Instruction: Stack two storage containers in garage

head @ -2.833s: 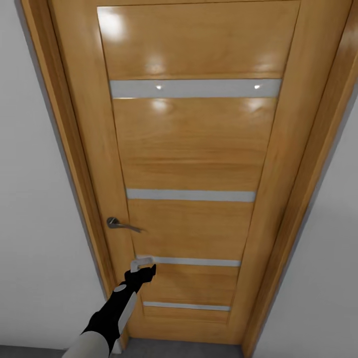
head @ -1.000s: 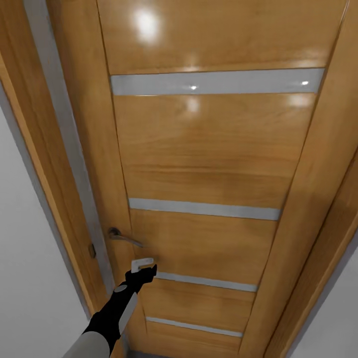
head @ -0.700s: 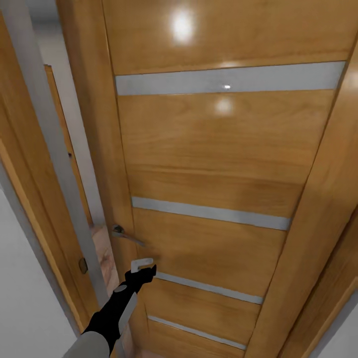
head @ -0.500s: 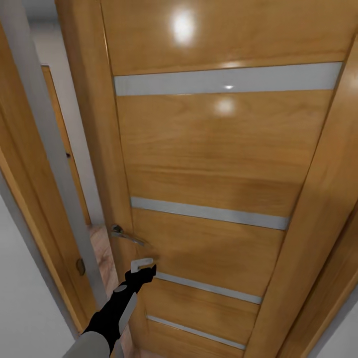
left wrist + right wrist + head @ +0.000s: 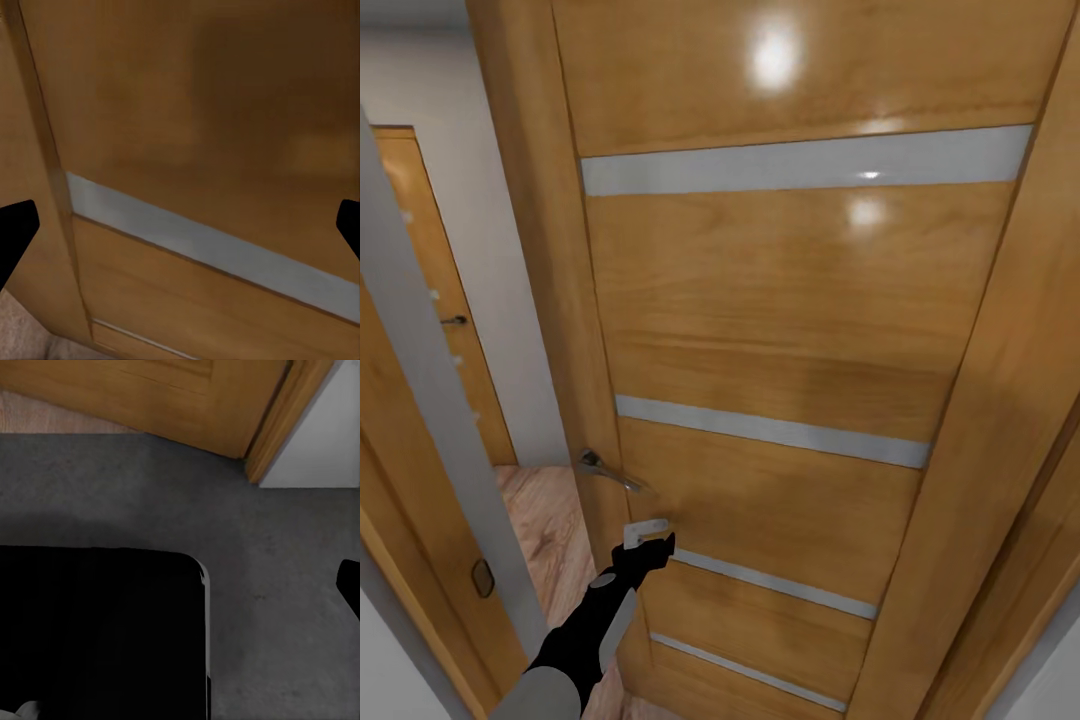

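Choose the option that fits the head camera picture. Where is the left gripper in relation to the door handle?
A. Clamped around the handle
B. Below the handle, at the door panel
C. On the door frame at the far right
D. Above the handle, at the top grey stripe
B: the left gripper sits below the door handle, apart from it, at the wooden door.

The wooden door is cut off at the top and bottom. The left end effector sits just below the door handle, too small to tell its fingers apart. A black shape hides the grey floor.
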Available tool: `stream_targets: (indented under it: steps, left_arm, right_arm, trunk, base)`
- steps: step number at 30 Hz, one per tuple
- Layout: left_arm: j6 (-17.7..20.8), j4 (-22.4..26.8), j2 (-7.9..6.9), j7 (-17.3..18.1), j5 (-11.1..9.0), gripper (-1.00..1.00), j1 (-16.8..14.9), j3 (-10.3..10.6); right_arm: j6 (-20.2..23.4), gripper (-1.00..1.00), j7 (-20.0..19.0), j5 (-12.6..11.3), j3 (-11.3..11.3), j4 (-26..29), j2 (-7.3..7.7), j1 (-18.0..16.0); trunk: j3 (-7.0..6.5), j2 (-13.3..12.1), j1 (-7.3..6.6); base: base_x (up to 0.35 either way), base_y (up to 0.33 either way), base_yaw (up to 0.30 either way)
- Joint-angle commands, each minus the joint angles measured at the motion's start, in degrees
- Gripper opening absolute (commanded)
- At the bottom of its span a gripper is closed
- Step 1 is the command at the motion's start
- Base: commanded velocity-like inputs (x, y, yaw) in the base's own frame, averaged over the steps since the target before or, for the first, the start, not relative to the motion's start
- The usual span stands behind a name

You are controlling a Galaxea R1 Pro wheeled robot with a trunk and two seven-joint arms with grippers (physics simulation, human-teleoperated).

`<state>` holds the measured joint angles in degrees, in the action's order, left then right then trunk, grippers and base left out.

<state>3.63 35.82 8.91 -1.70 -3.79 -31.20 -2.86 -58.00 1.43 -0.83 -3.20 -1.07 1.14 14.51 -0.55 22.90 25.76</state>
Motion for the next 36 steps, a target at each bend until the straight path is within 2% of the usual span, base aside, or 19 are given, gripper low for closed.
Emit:
stream_targets:
  steps: [1, 8, 15, 29, 36]
  left_arm:
    - [0.33, 0.13, 0.05, 0.03, -0.43, 1.00, 0.00, -0.12]
    - [0.39, 0.13, 0.06, 0.03, -0.42, 1.00, 0.00, -0.06]
    - [0.37, 0.13, 0.10, 0.03, -0.39, 1.00, 0.00, -0.09]
    - [0.33, 0.05, 0.06, 0.03, -0.34, 1.00, 0.00, -0.05]
    - [0.33, 0.06, 0.05, 0.02, -0.34, 1.00, 0.00, -0.06]
  right_arm:
    - [-0.19, 1.00, 0.15, -0.09, -0.32, -0.07, 0.01, -0.01]
    - [-0.19, 1.00, 0.15, -0.07, -0.32, -0.07, 0.01, -0.01]
    - [-0.19, 1.00, 0.15, -0.06, -0.32, -0.07, 0.01, -0.01]
    - [-0.19, 1.00, 0.15, -0.14, -0.32, -0.07, 0.01, -0.01]
    - [-0.19, 1.00, 0.15, -0.14, -0.32, -0.07, 0.01, -0.01]
  trunk:
    - [-0.01, 0.02, 0.03]
    - [-0.04, 0.02, 0.03]
    - [-0.36, 0.02, 0.03]
    - [-0.83, 0.02, 0.03]
    - [-0.90, 0.02, 0.03]
  base:
    - [0.013, 0.002, -0.006]
    - [0.140, 0.103, -0.019]
    - [0.218, 0.169, -0.168]
    - [0.095, 0.007, -0.140]
    - [0.011, 0.000, -0.037]
